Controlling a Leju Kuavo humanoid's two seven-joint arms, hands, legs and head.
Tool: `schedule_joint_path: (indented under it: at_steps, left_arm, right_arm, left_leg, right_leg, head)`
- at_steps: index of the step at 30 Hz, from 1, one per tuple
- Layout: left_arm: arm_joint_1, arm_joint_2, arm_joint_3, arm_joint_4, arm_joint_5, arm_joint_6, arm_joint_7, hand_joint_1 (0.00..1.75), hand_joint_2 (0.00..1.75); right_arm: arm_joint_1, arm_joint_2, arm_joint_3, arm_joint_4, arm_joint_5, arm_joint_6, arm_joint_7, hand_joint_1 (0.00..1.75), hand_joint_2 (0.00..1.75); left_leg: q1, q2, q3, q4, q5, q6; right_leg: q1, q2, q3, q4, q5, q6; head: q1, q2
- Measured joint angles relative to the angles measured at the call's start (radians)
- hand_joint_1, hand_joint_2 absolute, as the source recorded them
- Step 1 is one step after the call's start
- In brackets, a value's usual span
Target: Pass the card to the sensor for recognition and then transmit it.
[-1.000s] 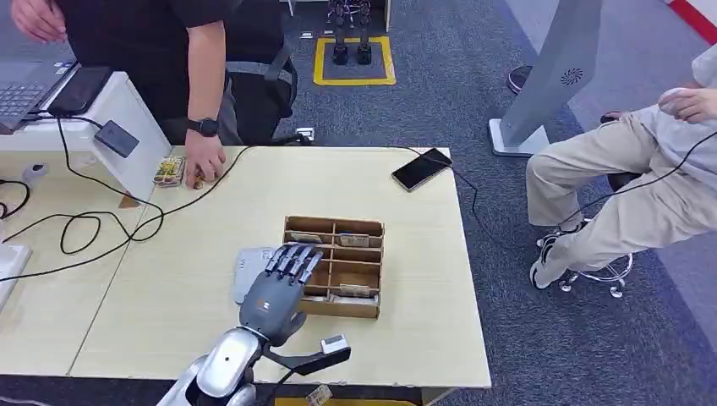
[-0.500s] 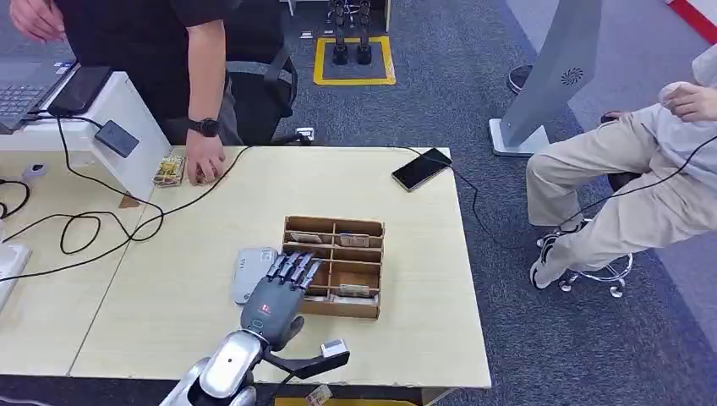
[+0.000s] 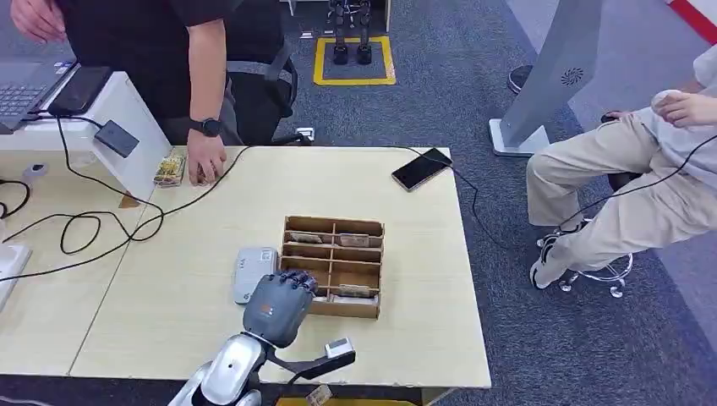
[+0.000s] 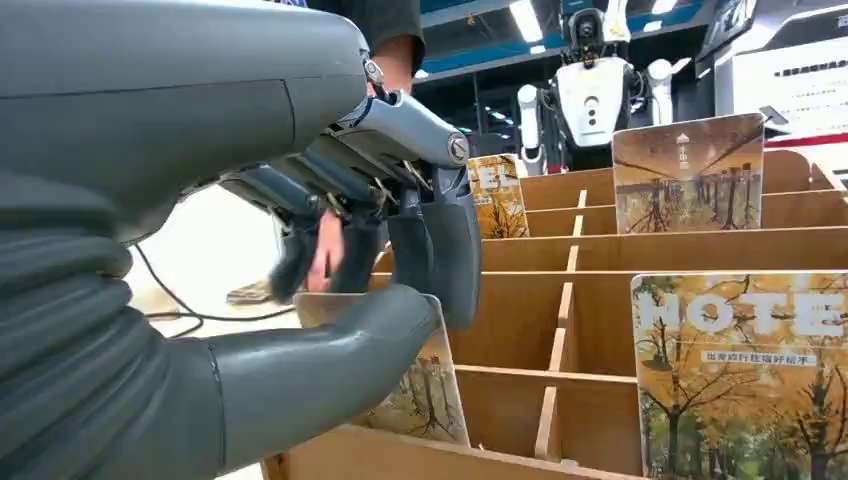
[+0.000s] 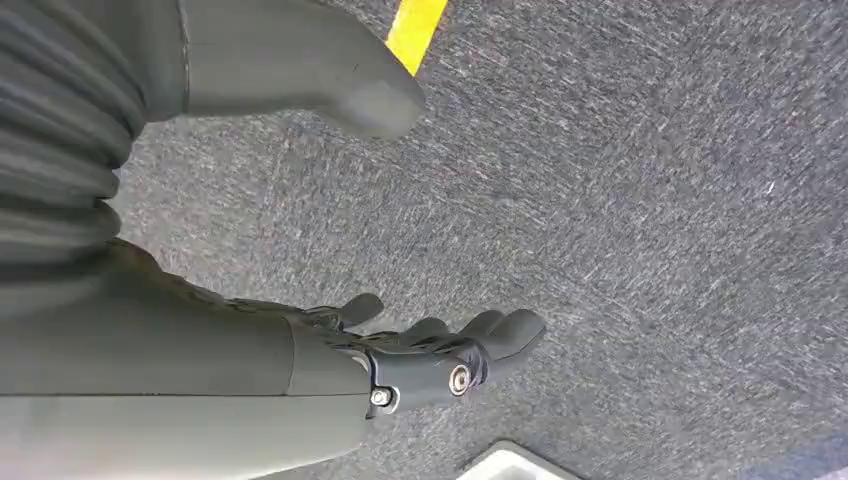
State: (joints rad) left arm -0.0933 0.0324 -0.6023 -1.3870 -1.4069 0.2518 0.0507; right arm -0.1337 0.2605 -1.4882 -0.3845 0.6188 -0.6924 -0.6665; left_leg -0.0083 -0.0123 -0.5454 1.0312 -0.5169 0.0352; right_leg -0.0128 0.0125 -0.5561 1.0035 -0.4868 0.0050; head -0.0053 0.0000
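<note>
The left hand (image 4: 330,290) is pinching a card (image 4: 425,385) between thumb and fingers in the wooden box (image 3: 335,266) near the desk's (image 3: 169,296) front edge; the right hand (image 5: 400,360) is hanging with fingers spread, holding nothing, above carpet (image 5: 620,200).

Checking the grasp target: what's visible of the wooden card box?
The wooden card box is a shallow, light-brown tray split by thin partitions into two columns of slots. It lies flat on the table, beside a grey reader. Printed cards stand upright in several slots. The left hand reaches over its near-left corner, its thumb and fingers closing on a card there.
</note>
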Motion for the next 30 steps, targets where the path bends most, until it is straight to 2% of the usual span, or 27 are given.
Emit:
schedule_joint_path:
  at_steps: [21, 27, 30]
  left_arm:
    - [-0.001, -0.005, 0.002, 0.018, -0.025, -0.019, -0.014, 1.75, 1.75]
    - [0.002, -0.005, 0.002, 0.023, -0.015, 0.007, -0.018, 1.75, 1.75]
    - [0.014, -0.011, 0.005, 0.022, -0.026, 0.062, -0.025, 1.75, 1.75]
  right_arm:
    - [0.000, -0.008, 0.029, 0.011, -0.030, 0.000, 0.002, 0.00, 1.75]
    - [0.000, -0.008, 0.049, 0.014, -0.041, 0.000, 0.002, 0.00, 1.75]
    - [0.000, -0.009, 0.063, 0.016, -0.051, 0.000, 0.003, 0.00, 1.75]
  left_leg:
    - [0.000, 0.000, 0.000, 0.000, 0.000, 0.000]
    - [0.000, 0.000, 0.000, 0.000, 0.000, 0.000]
    - [0.000, 0.000, 0.000, 0.000, 0.000, 0.000]
  right_leg:
    - [0.000, 0.000, 0.000, 0.000, 0.000, 0.000]
    - [0.000, 0.000, 0.000, 0.000, 0.000, 0.000]
    - [0.000, 0.000, 0.000, 0.000, 0.000, 0.000]
  head:
    - [0.000, 0.000]
    - [0.000, 0.000]
    - [0.000, 0.000]
